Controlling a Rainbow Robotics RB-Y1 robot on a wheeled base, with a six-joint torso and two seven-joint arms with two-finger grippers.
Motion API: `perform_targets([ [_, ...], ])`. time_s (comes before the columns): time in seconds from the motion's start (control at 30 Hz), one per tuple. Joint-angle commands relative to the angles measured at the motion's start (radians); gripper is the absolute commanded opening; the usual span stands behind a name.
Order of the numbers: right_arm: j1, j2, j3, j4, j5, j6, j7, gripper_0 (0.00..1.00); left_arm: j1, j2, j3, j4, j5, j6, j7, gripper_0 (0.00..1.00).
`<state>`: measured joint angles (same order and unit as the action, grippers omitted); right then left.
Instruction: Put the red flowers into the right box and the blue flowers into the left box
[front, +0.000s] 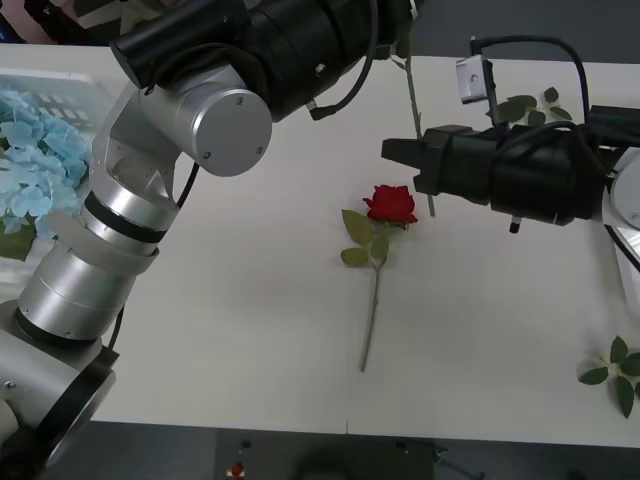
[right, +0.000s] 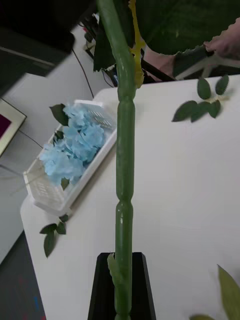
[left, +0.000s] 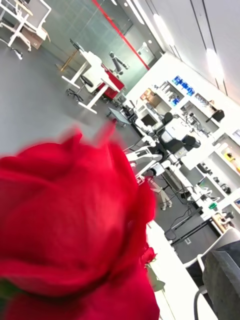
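Observation:
My right gripper (front: 397, 153), black-fingered, is shut on the thin green stem of a red flower (front: 412, 100) that rises toward the left arm's wrist at the table's far side. In the right wrist view this stem (right: 125, 150) runs straight out from between the fingers (right: 102, 290). A deep red rose head (left: 70, 225) sits very close in front of the left wrist camera. Another red rose (front: 390, 204) lies on the table's middle, stem toward me. Blue flowers (front: 35, 165) (right: 75, 145) lie in the left box (front: 70, 85) (right: 47, 197). The right box is mostly hidden by my right arm.
Loose green leaf sprigs lie at the far right (front: 530, 106), at the near right edge (front: 615, 370) and beside the basket (right: 52, 232). The left arm's big silver elbow (front: 225, 125) hangs over the table's left half. White tabletop lies bare around the lying rose.

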<state>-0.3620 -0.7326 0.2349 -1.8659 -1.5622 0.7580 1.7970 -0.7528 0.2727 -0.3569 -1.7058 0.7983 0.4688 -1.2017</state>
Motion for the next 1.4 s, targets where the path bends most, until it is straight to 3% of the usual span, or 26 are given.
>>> perform_targets([
  [0.03, -0.020, -0.175, 0.006, 0.040, -0.022, 0.057, -0.067, 0.00, -0.020, 0.008, 0.013, -0.015, 0.016, -0.005, 0.039, 1.00],
  [0.13, -0.020, -0.312, 0.006, 0.080, -0.039, 0.104, -0.117, 0.00, -0.020, 0.028, 0.038, -0.037, 0.032, 0.079, 0.039, 1.00],
  [0.2, -0.021, -0.392, 0.006, 0.110, -0.053, 0.144, -0.137, 0.00, -0.017, 0.046, 0.091, -0.083, 0.059, 0.229, 0.036, 1.00],
  [0.27, -0.020, -0.487, 0.006, 0.149, -0.062, 0.184, -0.171, 0.00, -0.017, 0.083, 0.174, -0.149, 0.139, 0.475, 0.027, 1.00],
  [0.33, -0.021, -0.548, 0.004, 0.195, -0.067, 0.215, -0.195, 0.00, -0.005, 0.112, 0.220, -0.176, 0.245, 0.616, 0.024, 1.00],
  [0.4, -0.020, -0.608, 0.004, 0.255, -0.062, 0.241, -0.203, 0.00, 0.050, 0.145, 0.236, -0.199, 0.345, 0.673, 0.005, 1.00],
  [0.6, -0.020, -0.665, 0.004, 0.456, 0.041, 0.256, -0.194, 0.00, 0.311, 0.195, 0.116, -0.307, 0.318, 0.607, -0.122, 1.00],
  [0.83, -0.020, -0.649, 0.004, 0.614, 0.202, 0.204, -0.179, 0.00, 0.337, 0.143, -0.099, -0.275, -0.008, 0.576, -0.104, 1.00],
  [1.1, -0.020, -0.600, 0.004, 0.694, 0.442, 0.149, -0.185, 0.00, 0.196, 0.025, -0.321, -0.043, -0.284, 0.576, 0.050, 1.00],
  [1.4, -0.020, -0.536, 0.021, 0.834, 0.508, 0.069, -0.180, 0.00, 0.010, -0.078, -0.424, 0.299, -0.355, 0.576, 0.070, 1.00],
])
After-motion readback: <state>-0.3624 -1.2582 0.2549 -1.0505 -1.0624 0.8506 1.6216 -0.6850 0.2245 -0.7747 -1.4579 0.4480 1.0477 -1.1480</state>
